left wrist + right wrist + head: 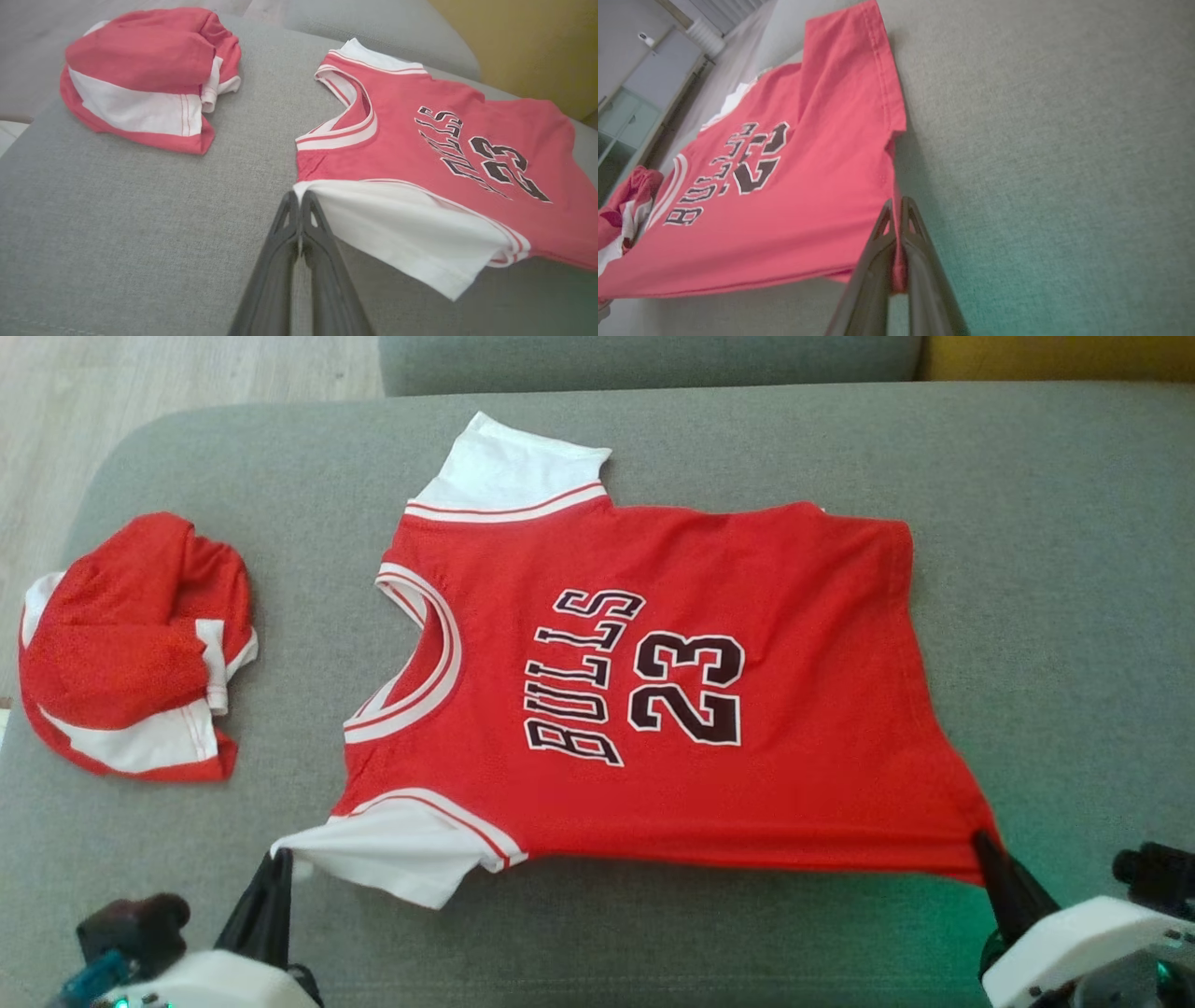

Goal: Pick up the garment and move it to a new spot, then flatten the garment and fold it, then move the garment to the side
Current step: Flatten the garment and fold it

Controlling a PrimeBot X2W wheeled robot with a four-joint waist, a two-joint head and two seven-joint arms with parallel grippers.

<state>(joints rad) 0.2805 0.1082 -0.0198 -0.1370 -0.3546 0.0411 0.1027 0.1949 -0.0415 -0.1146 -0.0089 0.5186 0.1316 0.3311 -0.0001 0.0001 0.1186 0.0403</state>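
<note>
The red jersey lies spread on the grey cushion, long axis left-right, neck toward the robot's left, reading "BULLS 23". The left tool pinches its white sleeve; the right tool pinches the hem corner.

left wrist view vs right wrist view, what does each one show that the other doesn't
Left wrist view: the left tool shut on the white sleeve, plus a yellow surface behind. Right wrist view: the right tool shut on the red hem corner, plus a pale cabinet behind. Both: the red jersey with its BULLS 23 print, the crumpled red and white garment, the grey cushion.
</note>
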